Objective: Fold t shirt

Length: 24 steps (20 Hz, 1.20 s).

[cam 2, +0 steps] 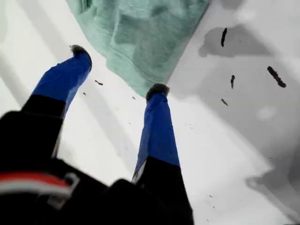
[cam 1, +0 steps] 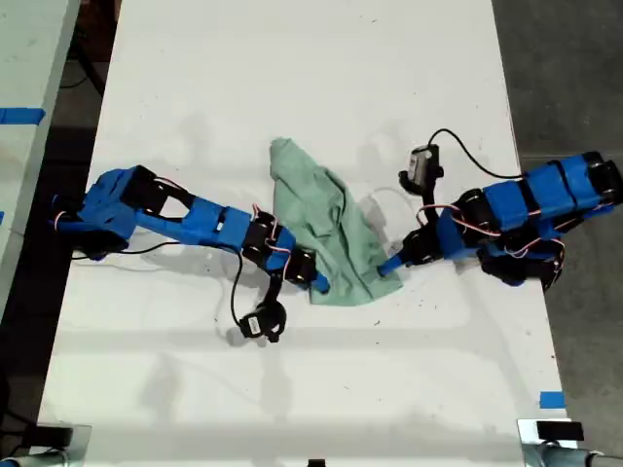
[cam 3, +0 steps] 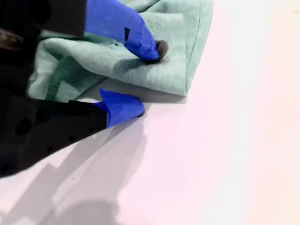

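The t shirt lies crumpled on the white table, between my two arms. My first gripper stands with its fingers apart, one tip touching the shirt's corner. My second gripper seems to pinch a fold of the fabric, though the lower finger is partly hidden.

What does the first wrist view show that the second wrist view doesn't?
First wrist view only: my first gripper open, a corner of the t shirt reaching between its tips, dark specks on the table.
Second wrist view only: my second gripper straddling a folded edge; grip unclear.
Both: mint fabric on white table.
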{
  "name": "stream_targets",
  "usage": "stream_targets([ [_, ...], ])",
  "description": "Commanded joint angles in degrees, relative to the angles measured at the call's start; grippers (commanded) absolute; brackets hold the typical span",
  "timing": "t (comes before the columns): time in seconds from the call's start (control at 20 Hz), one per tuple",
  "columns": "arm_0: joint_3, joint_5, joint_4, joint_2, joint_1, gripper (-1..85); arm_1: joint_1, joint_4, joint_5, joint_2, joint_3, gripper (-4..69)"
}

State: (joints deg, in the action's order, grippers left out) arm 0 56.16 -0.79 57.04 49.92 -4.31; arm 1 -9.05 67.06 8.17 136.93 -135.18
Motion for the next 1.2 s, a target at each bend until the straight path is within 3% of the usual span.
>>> stream_targets([
  [0.0, -1.0, 1.1, 0.2, -1.5, 2.3, 9.2, -1.3, -4.0, 0.1, 0.1, 1.2, 25.5],
  [0.05, -0.8, 2.1, 0.5, -1.8, 2.5, -0.1, -1.7, -4.7, -0.2, -0.3, 0.9, 25.4],
  [0.15, -0.7, 2.9, 1.5, -1.3, 1.9, -0.1, -1.9, -6.9, -1.1, -1.6, -0.8, 24.8],
  [0.35, -0.6, 3.3, 3.6, 1.5, 0.4, -0.1, -0.5, -19.5, -1.4, -15.9, -5.5, 24.8],
  [0.55, -0.5, 3.6, 4.4, 1.8, 0.0, -0.1, -0.4, -24.7, -0.4, -24.4, -2.1, 23.1],
  [0.6, -0.5, 3.8, 4.7, 2.2, -0.2, -0.1, -0.5, -26.7, -0.6, -27.2, -1.2, 21.0],
  [0.65, -0.5, 3.8, 4.9, 2.7, -0.4, -0.1, -1.1, -28.2, -1.1, -30.0, 0.3, 13.8],
  [0.7, -0.5, 4.0, 5.4, 3.5, -0.8, -0.1, -2.0, -28.3, -1.6, -32.6, 3.1, 0.5],
  [0.8, -0.5, 4.8, 6.9, 6.2, -2.6, -0.1, -4.6, -22.4, -1.7, -37.6, 14.0, 0.2],
  [1.05, -0.3, 10.5, 12.5, 19.2, -10.6, -0.1, -8.1, 6.9, 2.9, -58.8, 61.9, -0.1],
  [1.15, 0.2, 13.4, 15.3, 24.3, -11.9, -0.1, -6.7, 12.7, 6.0, -61.7, 73.8, -0.1],
])
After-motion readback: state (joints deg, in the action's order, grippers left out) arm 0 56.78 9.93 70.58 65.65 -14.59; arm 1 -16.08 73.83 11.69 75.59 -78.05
